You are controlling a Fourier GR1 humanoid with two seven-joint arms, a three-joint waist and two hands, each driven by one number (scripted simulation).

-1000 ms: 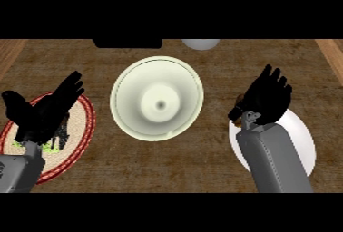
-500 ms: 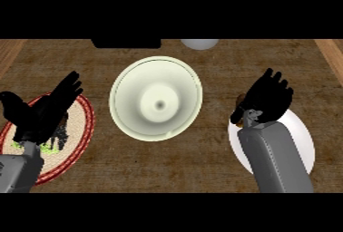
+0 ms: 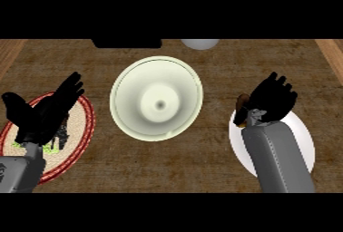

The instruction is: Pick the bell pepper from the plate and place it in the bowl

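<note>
A pale cream bowl (image 3: pixel 157 99) sits mid-counter, with nothing in it. My right hand (image 3: pixel 273 100) hovers over the upper rim of a white plate (image 3: pixel 303 138), fingers spread and fairly straight. A small orange-brown sliver (image 3: pixel 242 101) shows at that hand's left edge; the hand hides the rest of it, and I cannot tell whether they touch. My left hand (image 3: pixel 46 113) rests open, fingers up, over a red-rimmed woven plate (image 3: pixel 85 118). Green patches (image 3: pixel 52 146) show beneath it, mostly hidden.
A dark block (image 3: pixel 127 43) and a pale round object (image 3: pixel 199 43) lie at the counter's far edge. Wooden trim runs along the far right corner (image 3: pixel 333 50). My right forearm (image 3: pixel 278 156) covers much of the white plate.
My right hand has eased slightly down and to the right over the white plate. The left hand and the bowl have not moved.
</note>
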